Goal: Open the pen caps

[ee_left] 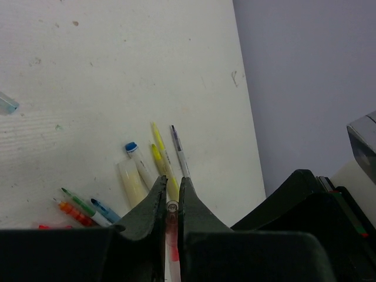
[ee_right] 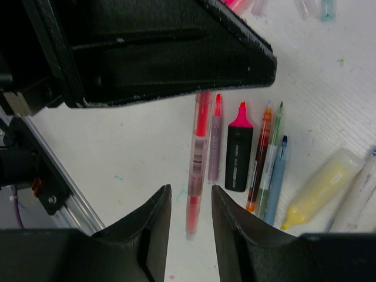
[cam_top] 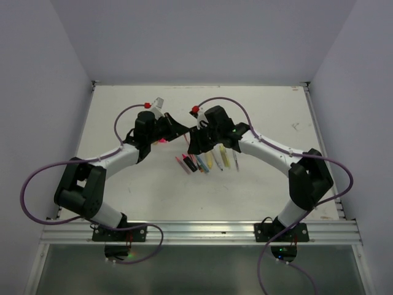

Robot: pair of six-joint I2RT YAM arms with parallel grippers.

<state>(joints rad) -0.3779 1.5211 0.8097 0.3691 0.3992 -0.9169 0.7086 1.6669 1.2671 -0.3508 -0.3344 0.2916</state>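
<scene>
My left gripper (ee_left: pixel 171 189) is shut on a red pen (ee_left: pixel 171 235) with a clear barrel, held above the table. In the right wrist view that red pen (ee_right: pixel 198 153) runs from the left gripper's black body down to my right gripper (ee_right: pixel 191 197). The right gripper is open, its jaws standing either side of the pen's clear end without touching it. Several other pens (cam_top: pixel 209 161) lie in a row on the table below. Loose pen caps show at the far edge: a pink one (ee_right: pixel 238 4) and a bluish one (ee_right: pixel 326 8). Another pale cap (ee_left: pixel 7 104) lies apart.
Under the grippers lie a black-and-pink highlighter (ee_right: pixel 238 150), orange, green and blue pens (ee_right: pixel 269 164) and a yellow highlighter (ee_right: pixel 322 188). The table's metal rail (ee_right: pixel 56 194) runs close on the left of the right wrist view. Walls enclose the white table (cam_top: pixel 258 104).
</scene>
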